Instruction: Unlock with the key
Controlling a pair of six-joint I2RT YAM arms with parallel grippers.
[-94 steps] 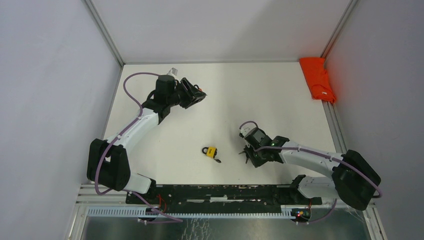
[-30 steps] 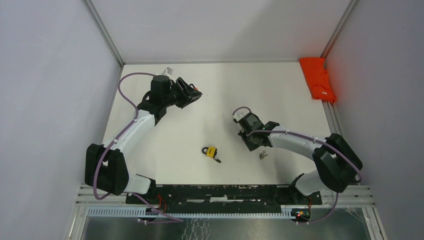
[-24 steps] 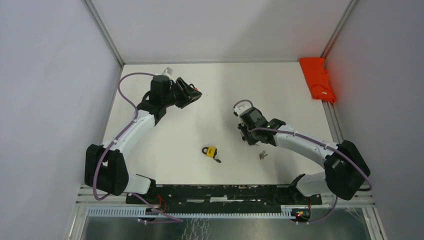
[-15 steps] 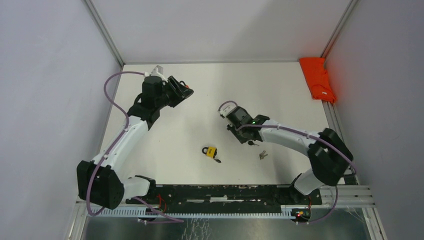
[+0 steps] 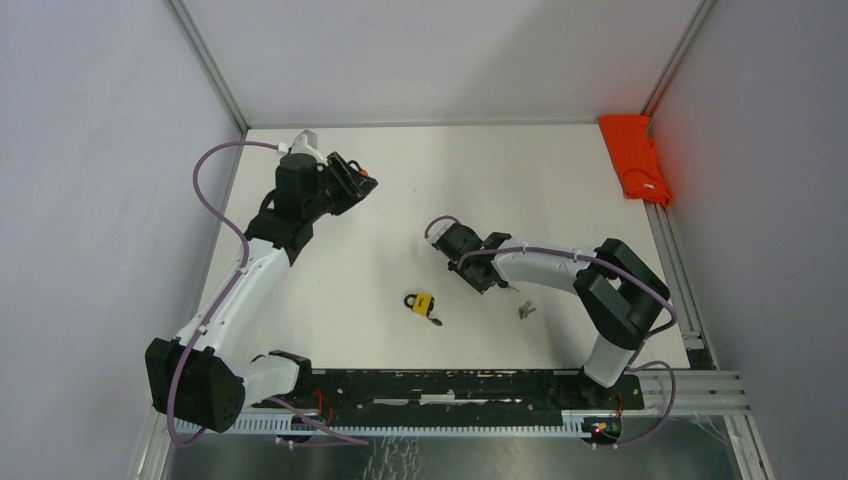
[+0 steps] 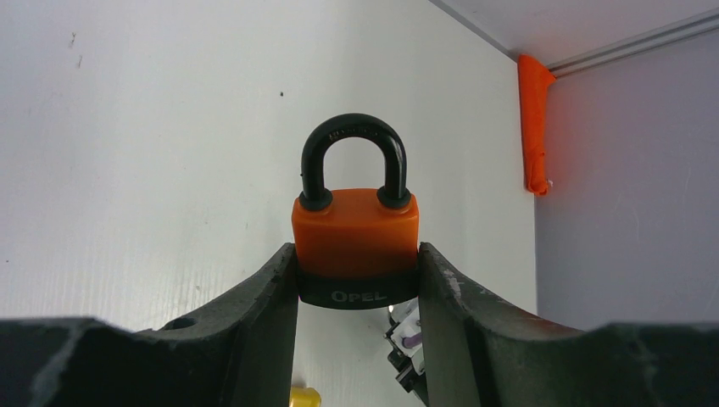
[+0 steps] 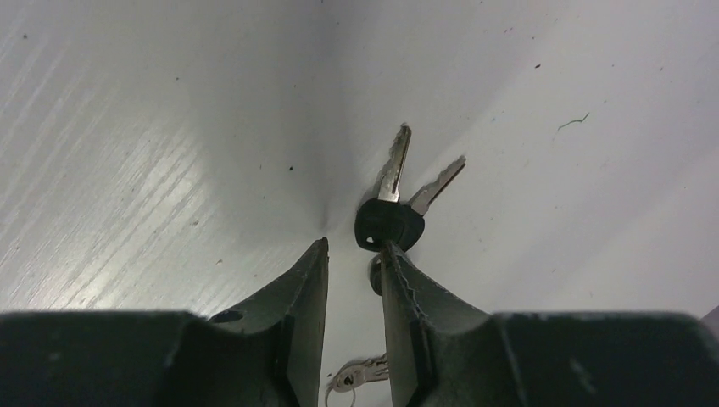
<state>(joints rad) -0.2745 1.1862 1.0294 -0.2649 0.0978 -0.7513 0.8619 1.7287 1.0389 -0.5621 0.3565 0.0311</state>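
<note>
My left gripper (image 6: 356,250) is shut on an orange padlock (image 6: 356,233) with a black shackle, held upright by its body above the table's back left (image 5: 362,176). My right gripper (image 7: 353,246) is open low over the table's middle (image 5: 492,279), with nothing between its fingers. A pair of black-headed keys (image 7: 390,219) lies on the table at the tip of the right finger, blades pointing away. From above the keys (image 5: 511,288) are a small dark speck.
A yellow padlock (image 5: 423,303) lies on the table left of the right gripper. A bunch of silver keys (image 5: 524,310) lies near it, showing under the right fingers (image 7: 360,373). An orange cloth (image 5: 637,158) sits at the back right edge.
My right gripper has opened and let go of the black-headed keys, and its arm has swung left. The left arm moved left with the orange padlock.
</note>
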